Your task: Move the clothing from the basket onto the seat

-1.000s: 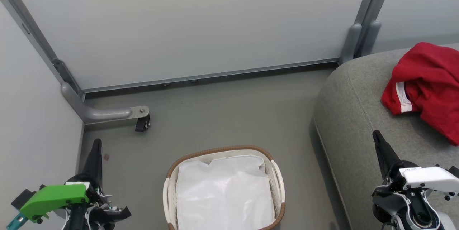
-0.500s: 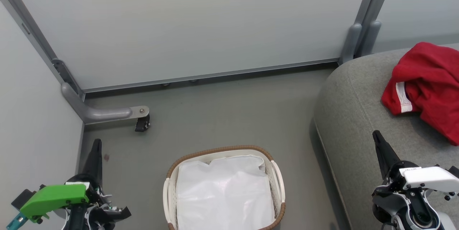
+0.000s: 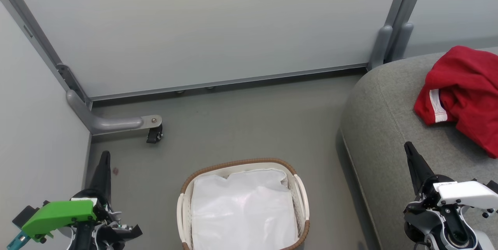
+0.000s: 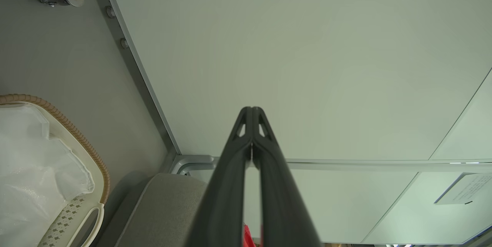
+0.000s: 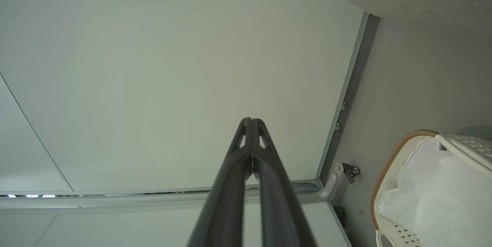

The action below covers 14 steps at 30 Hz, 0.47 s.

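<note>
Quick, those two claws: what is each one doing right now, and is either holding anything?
Left gripper: closed, holding nothing.
Right gripper: closed, holding nothing.

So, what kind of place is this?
Probably a test bay set up like a living room: pale partition panels on a wheeled foot, a grey seat, a basket on the floor.

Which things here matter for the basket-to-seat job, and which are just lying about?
Job: clothing, already on the seat; basket.
Lying about: white liner sheet in the basket; partition panel; castor foot.
</note>
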Tool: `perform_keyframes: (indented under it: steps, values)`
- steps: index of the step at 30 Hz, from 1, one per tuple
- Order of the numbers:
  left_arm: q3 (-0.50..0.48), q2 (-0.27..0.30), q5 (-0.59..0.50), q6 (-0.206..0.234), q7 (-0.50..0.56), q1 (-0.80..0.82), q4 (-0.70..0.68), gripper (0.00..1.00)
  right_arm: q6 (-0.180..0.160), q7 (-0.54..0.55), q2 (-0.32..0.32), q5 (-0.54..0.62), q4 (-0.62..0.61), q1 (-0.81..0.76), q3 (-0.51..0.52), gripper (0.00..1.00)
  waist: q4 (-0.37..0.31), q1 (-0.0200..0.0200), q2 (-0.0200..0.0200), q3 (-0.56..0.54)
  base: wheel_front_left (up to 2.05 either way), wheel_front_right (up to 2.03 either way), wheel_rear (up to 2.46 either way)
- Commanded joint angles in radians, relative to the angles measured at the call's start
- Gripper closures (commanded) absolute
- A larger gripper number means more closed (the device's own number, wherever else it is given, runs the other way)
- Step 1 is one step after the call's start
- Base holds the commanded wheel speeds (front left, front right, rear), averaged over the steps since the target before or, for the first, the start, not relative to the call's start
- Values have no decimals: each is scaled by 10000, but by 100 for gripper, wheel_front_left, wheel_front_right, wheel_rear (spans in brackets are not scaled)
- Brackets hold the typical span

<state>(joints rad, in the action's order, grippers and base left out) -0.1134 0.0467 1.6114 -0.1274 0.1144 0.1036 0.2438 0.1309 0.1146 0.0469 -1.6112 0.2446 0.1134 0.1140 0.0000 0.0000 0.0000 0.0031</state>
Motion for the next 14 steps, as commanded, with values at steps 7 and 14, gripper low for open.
perform_keyframes:
  steps: [7,14]
  values:
    - [-21,66,31,-64,30,103,-10,100,-3,26,63,-35,-22,-103,17,100,0,0,0,0,0,0,0]
    - [-21,66,31,-64,30,103,-8,100,-3,26,63,-35,-22,-103,17,100,0,0,0,0,0,0,0]
